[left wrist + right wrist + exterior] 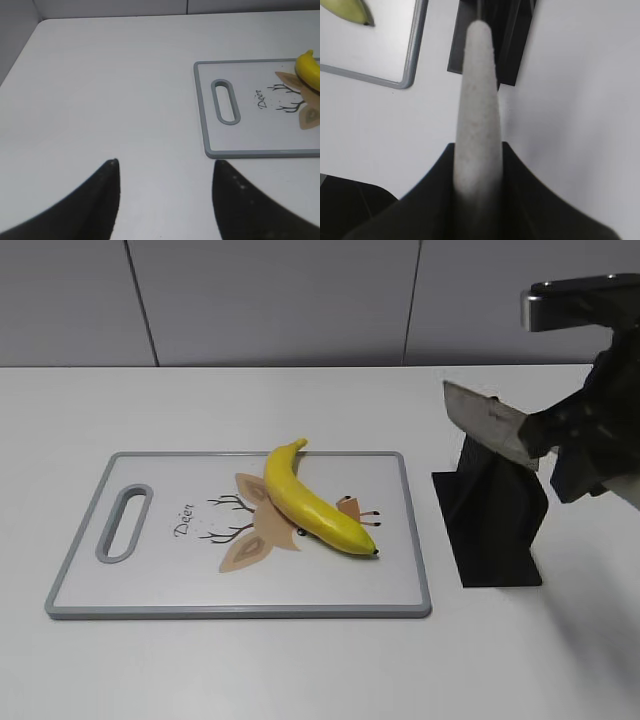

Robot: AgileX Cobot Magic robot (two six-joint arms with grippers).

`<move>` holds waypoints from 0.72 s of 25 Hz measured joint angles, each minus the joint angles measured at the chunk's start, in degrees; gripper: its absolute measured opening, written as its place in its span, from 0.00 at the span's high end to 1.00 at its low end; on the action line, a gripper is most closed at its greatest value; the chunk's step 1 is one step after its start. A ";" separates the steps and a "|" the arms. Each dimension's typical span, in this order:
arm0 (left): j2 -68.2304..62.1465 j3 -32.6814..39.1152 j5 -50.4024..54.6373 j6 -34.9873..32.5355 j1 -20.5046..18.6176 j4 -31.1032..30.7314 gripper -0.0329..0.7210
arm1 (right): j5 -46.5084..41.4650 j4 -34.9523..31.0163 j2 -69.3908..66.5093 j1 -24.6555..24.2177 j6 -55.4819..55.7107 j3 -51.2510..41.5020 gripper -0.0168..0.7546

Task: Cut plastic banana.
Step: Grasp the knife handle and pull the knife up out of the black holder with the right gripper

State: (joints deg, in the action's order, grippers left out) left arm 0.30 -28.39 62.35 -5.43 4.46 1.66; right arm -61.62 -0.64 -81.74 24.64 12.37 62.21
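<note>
On the white desk [300, 670], counting from the left: my left claw [165, 172] hangs spread over bare desk, holding nothing and out of the exterior view. Next comes one board [150, 590], grey-rimmed with a handle slot and a deer drawing. One banana [310, 505] lies whole on the board's middle, slanting across the drawing, stem toward the back, dark tip toward the right edge. Right of the board stands one black knife stand [495, 525]. Above it my right claw [477, 170] is pinching one knife [485, 420], blade in the air and apart from the banana. Behind the desk runs a grey panelled wall [280, 300].
</note>
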 joint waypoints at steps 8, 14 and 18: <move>-2.77 -0.40 -0.36 -1.62 0.00 0.00 0.20 | -0.57 -0.68 2.02 0.00 -13.49 5.43 0.74; -12.00 -3.03 -4.90 -7.80 0.29 1.14 0.23 | 2.92 -2.23 2.02 0.00 -24.42 5.74 0.74; -18.09 -3.49 -9.63 -11.95 2.40 6.58 0.23 | 6.04 -10.38 2.02 -0.13 -35.80 5.74 0.74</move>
State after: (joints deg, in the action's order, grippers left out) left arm -17.80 -31.88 52.71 -17.38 6.87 8.24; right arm -55.58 -11.02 -79.72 24.51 -23.43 67.95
